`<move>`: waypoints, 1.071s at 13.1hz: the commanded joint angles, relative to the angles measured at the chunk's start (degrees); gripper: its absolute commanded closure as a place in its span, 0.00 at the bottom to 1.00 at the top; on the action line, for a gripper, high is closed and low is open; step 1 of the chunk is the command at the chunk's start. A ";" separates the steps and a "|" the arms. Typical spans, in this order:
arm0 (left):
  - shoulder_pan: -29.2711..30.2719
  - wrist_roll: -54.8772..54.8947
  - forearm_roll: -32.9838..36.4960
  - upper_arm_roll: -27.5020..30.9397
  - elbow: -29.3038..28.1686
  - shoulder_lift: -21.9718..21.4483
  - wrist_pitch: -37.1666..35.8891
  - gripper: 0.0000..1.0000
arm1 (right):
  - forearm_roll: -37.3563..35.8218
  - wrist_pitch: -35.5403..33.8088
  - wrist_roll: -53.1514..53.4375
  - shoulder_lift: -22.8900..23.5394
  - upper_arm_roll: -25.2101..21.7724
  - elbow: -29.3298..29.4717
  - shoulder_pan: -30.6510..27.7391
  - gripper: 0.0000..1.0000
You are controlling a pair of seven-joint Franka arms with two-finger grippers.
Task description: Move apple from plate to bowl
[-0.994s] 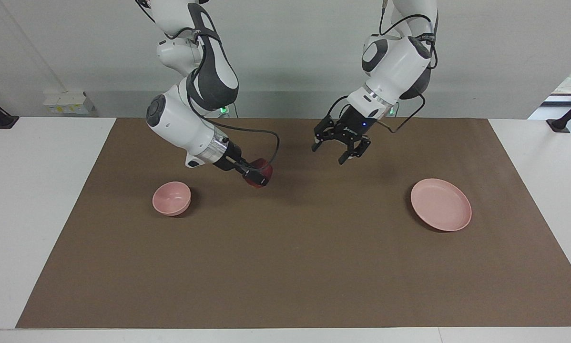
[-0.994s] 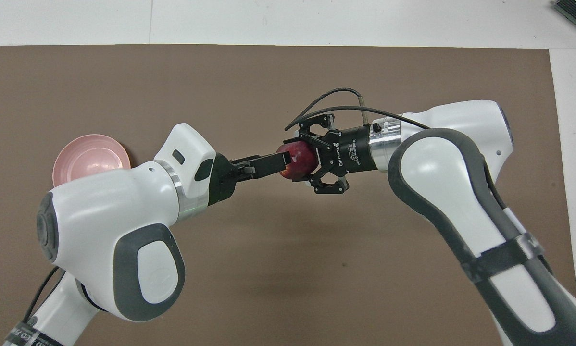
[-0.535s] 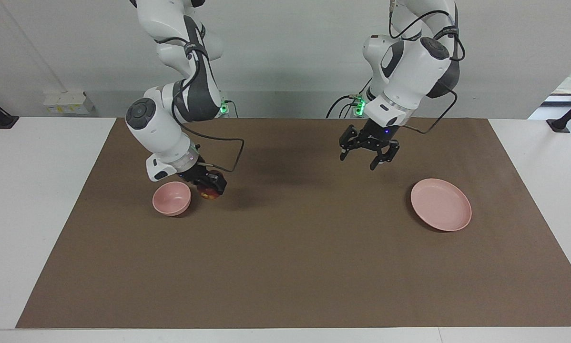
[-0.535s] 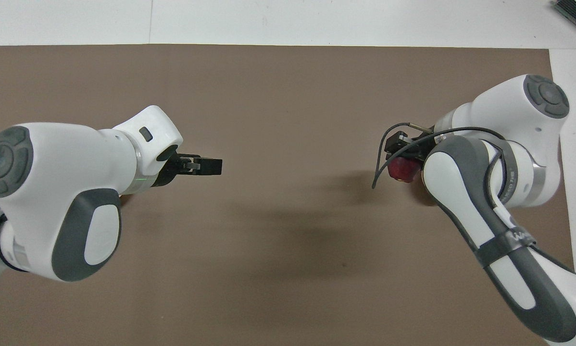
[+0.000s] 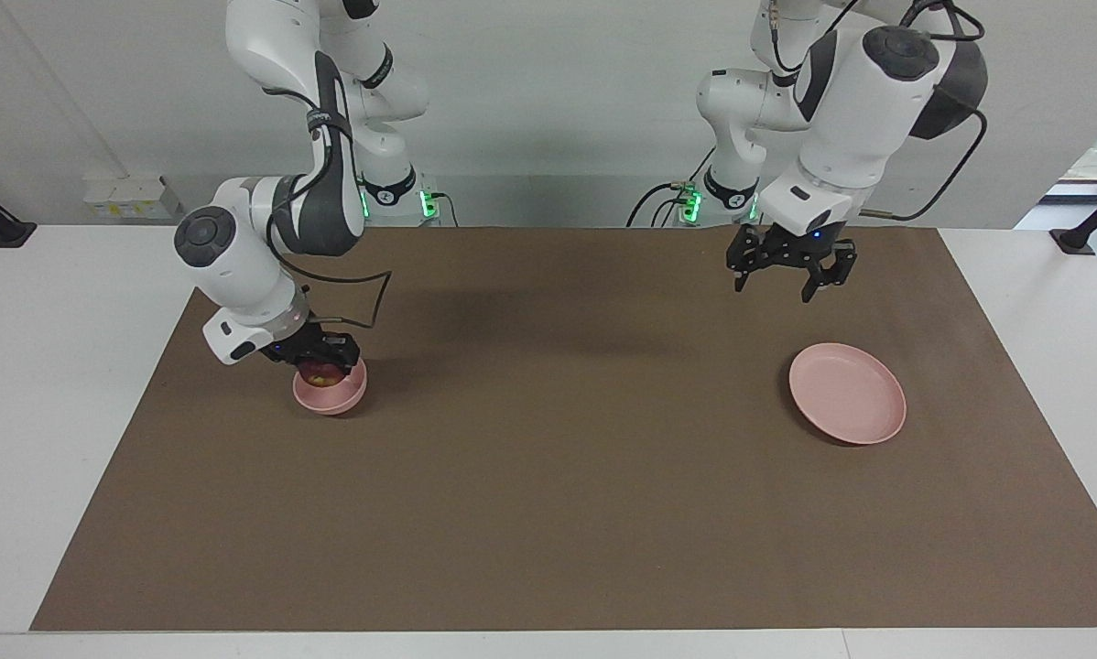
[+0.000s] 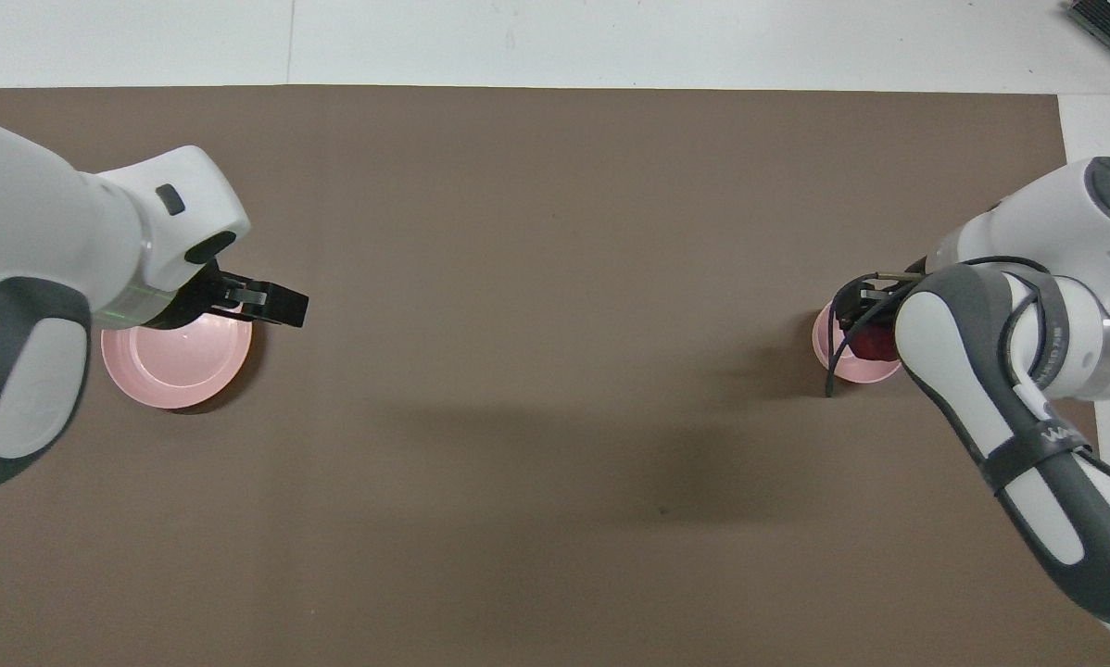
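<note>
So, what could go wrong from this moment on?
1. The right gripper is shut on the apple at the bowl; lifting before it opens would carry the apple out again.
2. The small bowl might tip or slide if nudged.
3. The left gripper is moving, open, above the mat near the plate; little risk there.

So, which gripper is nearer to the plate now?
Left. The left gripper, open and empty, hangs in the air close to the plate. The right gripper holds the apple over the bowl, toward the right arm's end.
</note>
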 commanded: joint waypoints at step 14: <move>8.62 7.22 0.89 -0.43 9.33 -1.59 -13.24 0.00 | -1.07 6.60 -2.02 2.75 0.70 -2.32 -1.53 0.00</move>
